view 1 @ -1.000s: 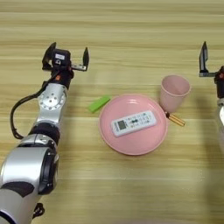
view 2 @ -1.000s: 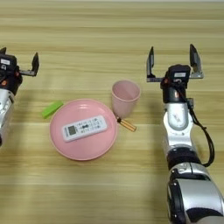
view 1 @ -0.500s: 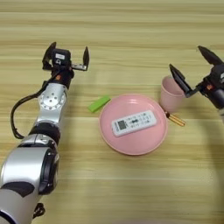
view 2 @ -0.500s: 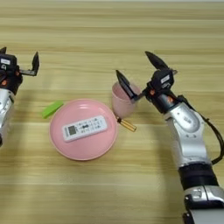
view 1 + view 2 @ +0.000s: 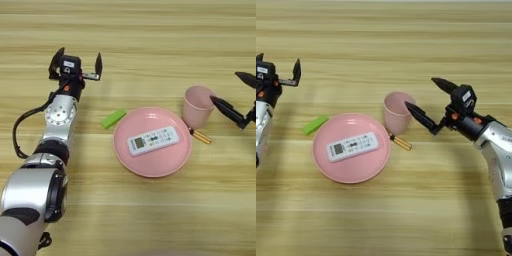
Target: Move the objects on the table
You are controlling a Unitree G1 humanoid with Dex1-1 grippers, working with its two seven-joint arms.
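1. On the wooden table (image 5: 150, 30), seen from the left eye, a pink plate (image 5: 151, 142) sits at centre with a white remote (image 5: 153, 140) lying across it. A pale pink cup (image 5: 198, 105) stands upright just beyond the plate's far-right rim, and a lime-green block (image 5: 113, 118) lies flat just off the plate's left edge. A small orange stick (image 5: 201, 136) lies beside the plate's right rim, at the foot of the cup. The left gripper (image 5: 75, 63) hovers well to the far left of the plate, fingers spread wide, holding nothing and well apart from the block. The right gripper (image 5: 236, 95) shows at the picture's right edge, its lower finger tip close to the cup's right side.

2. Across the same table, from the right eye, the right gripper (image 5: 426, 101) reaches in from the right of the plate (image 5: 351, 148), fingers apart and gripping nothing. The lower fingertip points at the cup (image 5: 397, 112), very near its rim; contact cannot be told. The block (image 5: 315, 124) lies left of the plate, with the left gripper (image 5: 277, 67) farther left and beyond it, fingers open.
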